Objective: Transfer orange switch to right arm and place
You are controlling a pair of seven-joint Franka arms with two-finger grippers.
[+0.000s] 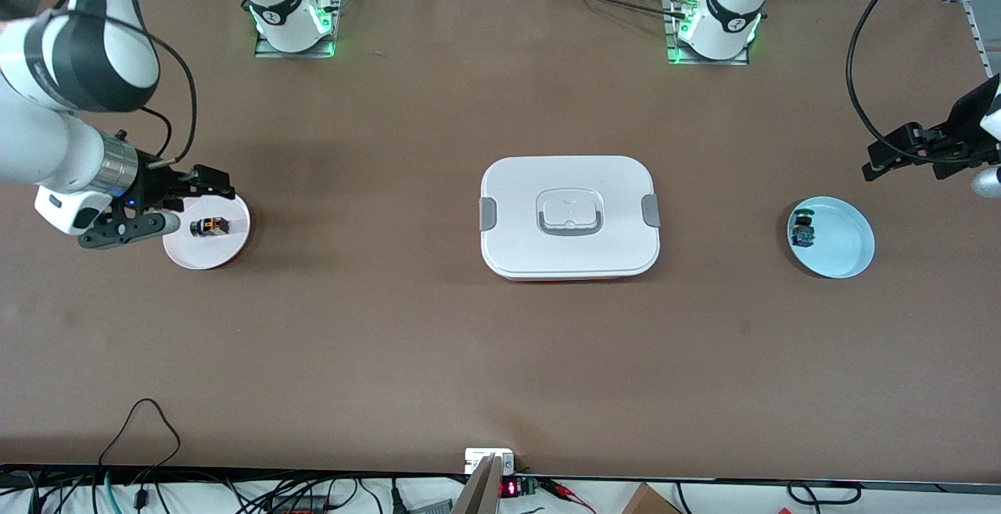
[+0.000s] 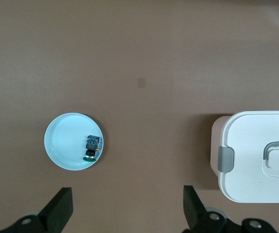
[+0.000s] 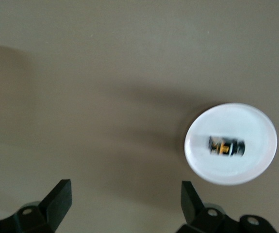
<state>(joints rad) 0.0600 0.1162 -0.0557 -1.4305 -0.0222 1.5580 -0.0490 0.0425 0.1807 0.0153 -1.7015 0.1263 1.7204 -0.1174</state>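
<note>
Orange switch (image 1: 209,226), tiny black-bodied, lies mid white round plate (image 1: 235,248) near table's right-arm edge; both right gripper (image 1: 160,203) and left gripper (image 1: 915,150) gape empty; it could skid off if nudged

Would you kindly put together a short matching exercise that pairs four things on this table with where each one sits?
Things:
1. orange switch
2. blue and green switch
3. white lidded box
4. right tool

Places:
A. middle of the table
B. on the pale blue plate, toward the left arm's end
C. open, over the edge of the white plate
D. on the white plate, toward the right arm's end

Pairs: 1-D, 2-B, 3-A, 4-C
</note>
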